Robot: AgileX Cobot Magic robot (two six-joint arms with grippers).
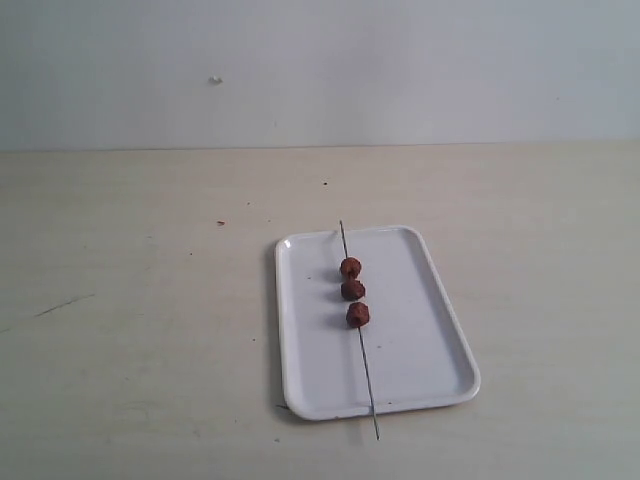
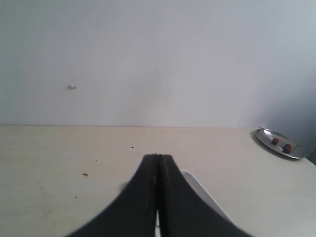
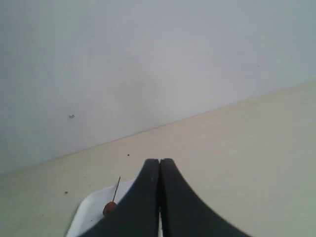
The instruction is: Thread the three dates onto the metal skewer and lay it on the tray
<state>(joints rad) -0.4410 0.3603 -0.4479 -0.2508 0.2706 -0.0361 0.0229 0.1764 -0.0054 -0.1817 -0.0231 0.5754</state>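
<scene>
In the exterior view, the white tray (image 1: 425,335) lies on the pale counter (image 1: 130,320), lower right of the frame's centre. The metal skewer (image 1: 366,372) rests lengthwise across it, the three dates (image 1: 351,291) strung along its upper half and its lower tip poking past the tray's rim. The left end effector (image 2: 158,159) and the right end effector (image 3: 160,163) are both clenched, jaws pressed together on nothing.
</scene>
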